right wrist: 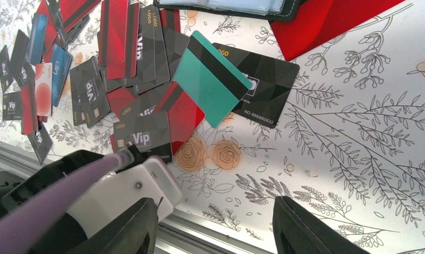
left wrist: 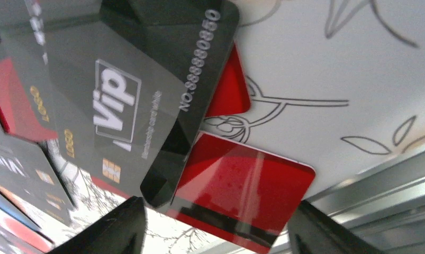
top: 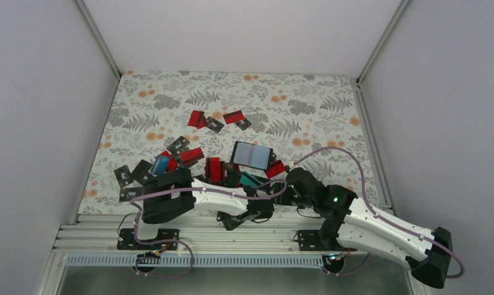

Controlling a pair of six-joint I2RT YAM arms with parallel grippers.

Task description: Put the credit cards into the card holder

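Credit cards (top: 215, 167), mostly red and black, lie scattered over the floral tablecloth (right wrist: 358, 132), thickest along the near edge where your two arms meet. The card holder (top: 251, 155) lies open and flat just beyond that cluster, its clear pockets facing up and a red card touching its right side.

Your left gripper (left wrist: 218, 233) hangs low over the near edge with its jaws released and standing apart. A red card with a dark stripe (left wrist: 236, 196) lies on the cloth between the fingertips, and a black VIP card (left wrist: 120, 100) partly overlaps it. Whether either finger touches the red card cannot be told.

Your right gripper (right wrist: 215, 227) is also unclenched and holds nothing, with only bare cloth between its fingers. The left arm (right wrist: 141, 193) and its purple cable sit just beside its left finger. Ahead of it, a teal card (right wrist: 210, 79) rests across a black one, short of the holder.
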